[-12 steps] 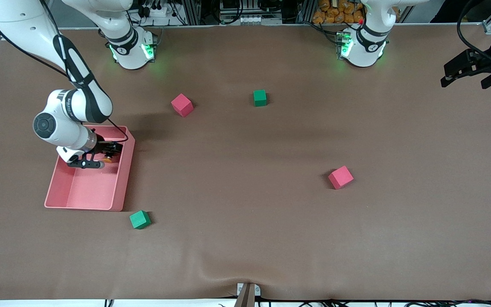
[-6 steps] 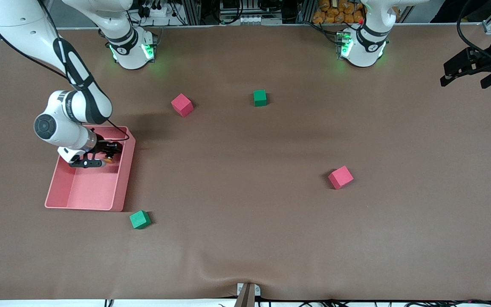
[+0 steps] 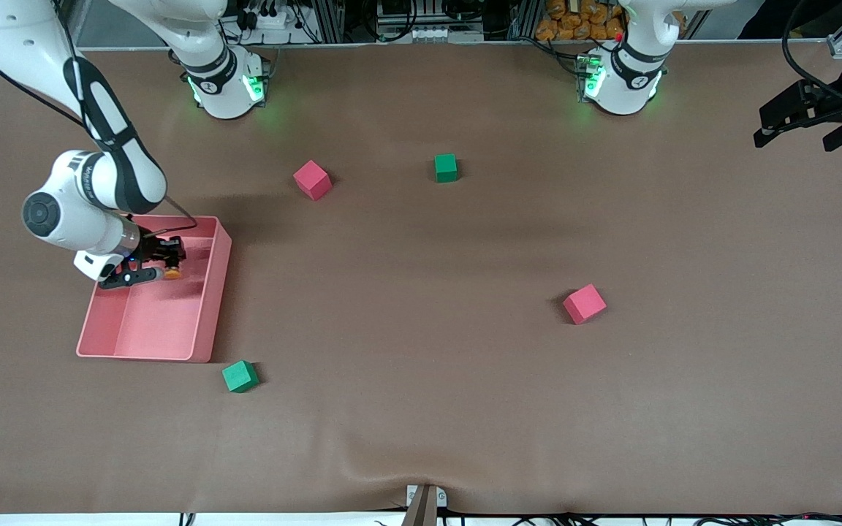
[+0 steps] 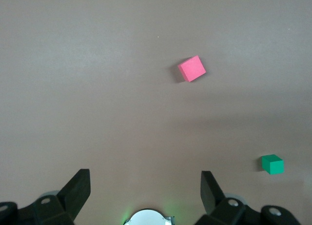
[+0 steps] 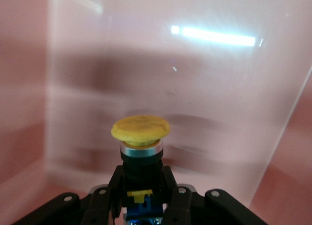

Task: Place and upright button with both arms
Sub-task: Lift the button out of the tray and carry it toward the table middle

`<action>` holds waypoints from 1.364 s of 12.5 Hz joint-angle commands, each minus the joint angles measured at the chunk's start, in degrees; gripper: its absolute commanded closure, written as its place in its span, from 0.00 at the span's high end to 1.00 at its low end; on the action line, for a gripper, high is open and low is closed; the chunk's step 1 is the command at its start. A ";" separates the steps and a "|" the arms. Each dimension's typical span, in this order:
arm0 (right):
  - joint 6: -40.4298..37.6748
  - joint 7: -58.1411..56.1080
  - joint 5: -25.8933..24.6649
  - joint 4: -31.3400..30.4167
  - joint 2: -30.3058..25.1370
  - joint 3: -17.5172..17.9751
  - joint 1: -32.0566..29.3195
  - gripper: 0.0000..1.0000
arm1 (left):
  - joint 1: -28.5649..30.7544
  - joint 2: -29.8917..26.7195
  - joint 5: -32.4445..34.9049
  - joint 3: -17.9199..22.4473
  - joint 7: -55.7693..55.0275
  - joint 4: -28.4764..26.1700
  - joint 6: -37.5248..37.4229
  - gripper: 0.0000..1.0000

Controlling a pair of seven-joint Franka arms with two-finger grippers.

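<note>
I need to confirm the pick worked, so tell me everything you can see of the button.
The button is a small push-button with a round, domed orange-yellow cap, a silver ring below it and a black body with a yellow and blue bit lower down. It looks like plastic with a metal collar. The right tool is shut on its black body, fingers on either side. It hangs over the pink tray, cap pointing away from the wrist.

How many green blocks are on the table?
2. One green block sits nearest the arms' bases, beside a pink block. The other green block sits near the pink tray's corner, closer to the camera.
</note>
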 commanded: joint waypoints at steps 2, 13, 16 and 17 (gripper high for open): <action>-20.36 0.81 0.67 11.92 -6.47 0.43 6.00 0.00 | 0.50 0.18 -1.06 -0.15 1.30 0.65 -1.11 1.00; -28.62 51.24 0.67 48.84 16.79 0.43 40.88 0.00 | -0.29 2.21 -1.06 -0.24 1.92 1.44 -0.94 1.00; -13.82 61.35 0.58 53.80 26.82 0.34 47.66 0.00 | -0.90 3.16 -0.71 -0.59 1.13 1.35 0.03 1.00; -7.22 64.77 0.58 53.89 29.72 0.34 49.50 0.00 | -0.73 3.26 -0.45 -0.59 1.21 1.44 0.03 1.00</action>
